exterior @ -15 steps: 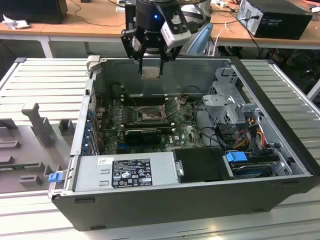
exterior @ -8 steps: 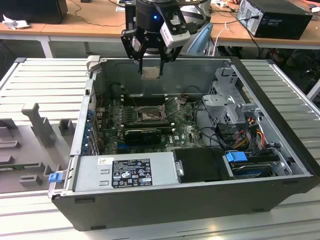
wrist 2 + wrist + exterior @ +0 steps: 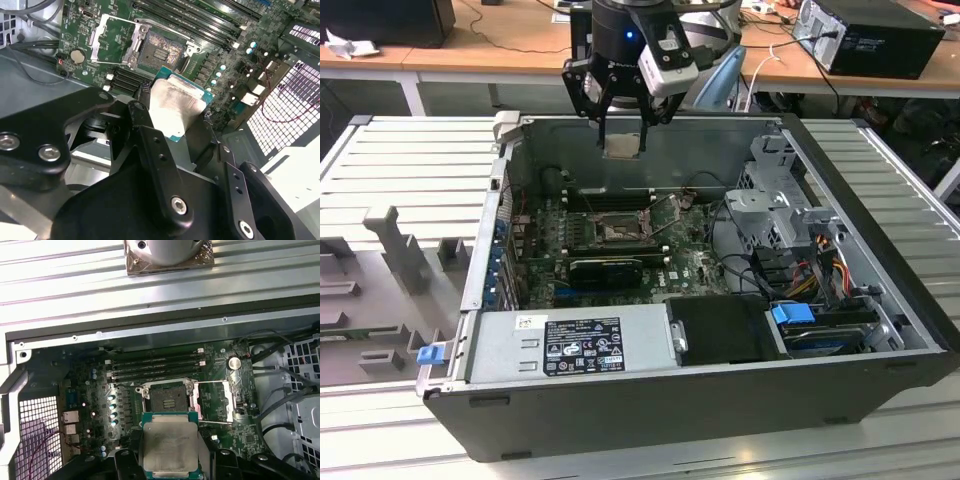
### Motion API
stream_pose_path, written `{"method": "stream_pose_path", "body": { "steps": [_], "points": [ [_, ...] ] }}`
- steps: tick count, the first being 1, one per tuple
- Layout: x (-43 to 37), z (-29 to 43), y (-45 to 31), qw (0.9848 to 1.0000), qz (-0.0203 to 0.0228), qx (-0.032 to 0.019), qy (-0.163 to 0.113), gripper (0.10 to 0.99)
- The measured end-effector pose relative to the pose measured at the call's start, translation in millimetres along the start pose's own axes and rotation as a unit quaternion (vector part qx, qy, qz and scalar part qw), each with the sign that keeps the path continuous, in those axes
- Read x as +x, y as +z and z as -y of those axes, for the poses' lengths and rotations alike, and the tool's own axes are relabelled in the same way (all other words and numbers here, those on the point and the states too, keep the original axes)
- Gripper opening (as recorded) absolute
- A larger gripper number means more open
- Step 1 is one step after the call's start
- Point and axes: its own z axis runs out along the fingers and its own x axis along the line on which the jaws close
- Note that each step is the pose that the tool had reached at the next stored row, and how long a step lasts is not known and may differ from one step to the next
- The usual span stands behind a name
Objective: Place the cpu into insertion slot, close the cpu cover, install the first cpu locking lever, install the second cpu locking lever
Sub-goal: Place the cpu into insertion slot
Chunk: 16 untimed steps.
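In the exterior view, the black gripper (image 3: 623, 140) hangs over the open dark-grey computer case (image 3: 720, 410), close to its far wall. Pinched between its fingers is the cpu (image 3: 623, 148), a small flat square chip with a dull silver-tan face. Down on the green motherboard (image 3: 685, 262) waits the insertion slot (image 3: 617, 232), a square black socket with a silvery metal rim, well apart from the chip. The danger from here is probably this: a thin chip gripped only by its edges could tilt or slip on the way down. If it landed rotated or off-square, it could damage the socket's contacts.

In the second wrist view, the chip (image 3: 175, 105) lies flat in the grip with teal-green edges showing. One black finger (image 3: 150, 145) presses one side and its partner presses the opposite side, so the jaws are narrowed to just the chip's width. The socket (image 3: 160, 50) lies bare. The cpu cover (image 3: 112, 40), a thin square silvery metal frame with a large cut-out, is swung back beside it. A descent drifting that way could likely snag the raised frame.

In the first wrist view, the chip (image 3: 168, 447) is clamped and not over the socket (image 3: 165, 397), which lies near it with its brownish centre exposed. The cover (image 3: 212, 400) is folded open just beside the socket. Nothing is seated in the socket yet.
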Motion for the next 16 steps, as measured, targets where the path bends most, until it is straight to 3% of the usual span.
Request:
{"method": "stream_pose_path", "body": {
  "steps": [16],
  "points": [
    [0.0, 0.0, 0.3, 0.9991, 0.0037, -0.0008, 0.042, 0.529]
  ]
}}
